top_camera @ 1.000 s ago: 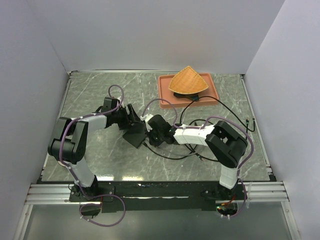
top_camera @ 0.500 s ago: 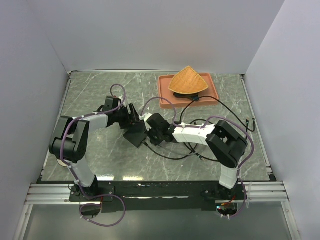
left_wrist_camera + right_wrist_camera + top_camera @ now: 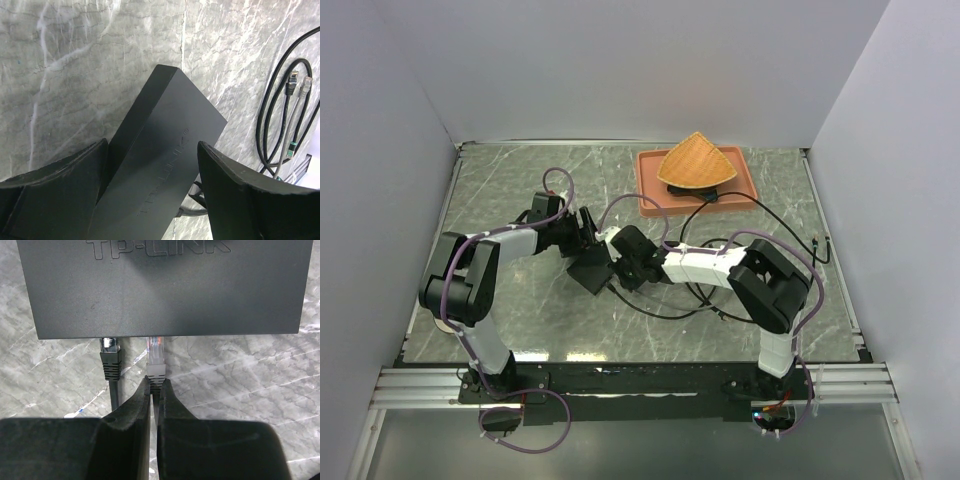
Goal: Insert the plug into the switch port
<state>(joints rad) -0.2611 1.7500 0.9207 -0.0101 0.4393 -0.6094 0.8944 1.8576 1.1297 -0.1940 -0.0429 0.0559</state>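
Observation:
The flat matte-black switch box (image 3: 590,272) lies tilted at mid-table. It lies in the lower middle of the left wrist view (image 3: 165,150) and the top of the right wrist view (image 3: 165,285). My left gripper (image 3: 582,240) (image 3: 152,146) is closed around the box, one finger on each side. My right gripper (image 3: 620,262) (image 3: 155,386) is shut on the grey boot of a clear plug (image 3: 155,356). The plug's tip meets the box's port edge. A black plug (image 3: 110,354) sits in the port just to its left.
A terracotta tray (image 3: 645,195) at the back right holds an orange woven fan-shaped thing (image 3: 697,163). Black cables (image 3: 720,275) loop across the table around my right arm. Two loose plugs (image 3: 299,82) on looped cables lie right of the box.
My right gripper has moved a little left toward the box with the plug. My left gripper and the box have shifted slightly.

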